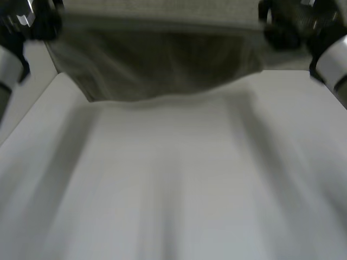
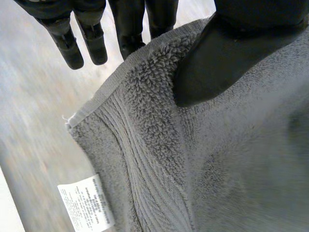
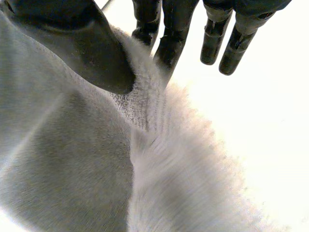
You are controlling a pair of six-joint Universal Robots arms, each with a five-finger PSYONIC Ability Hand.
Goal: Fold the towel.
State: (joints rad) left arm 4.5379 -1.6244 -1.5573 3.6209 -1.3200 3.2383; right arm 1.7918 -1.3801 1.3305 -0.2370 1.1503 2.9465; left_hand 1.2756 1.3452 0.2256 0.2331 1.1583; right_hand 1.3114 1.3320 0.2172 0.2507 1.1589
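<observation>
The grey towel [image 1: 162, 65] hangs in the air, stretched between the two hands, with its lower edge sagging over the white table [image 1: 173, 195] beneath them. The left hand [image 1: 30, 21] holds one upper corner and the right hand [image 1: 287, 27] holds the other.

In the left wrist view, the left hand's thumb [image 2: 217, 63] presses the terry cloth against fingers [image 2: 128, 29] behind the hem, pinching it. Two more fingers stand straight and free beside the towel's edge. A white care label [image 2: 87, 205] hangs from the hem below that grip.

In the right wrist view, the right hand's thumb [image 3: 82, 43] clamps the towel's edge against fingers [image 3: 169, 48] behind it, with the outer fingers free alongside.
</observation>
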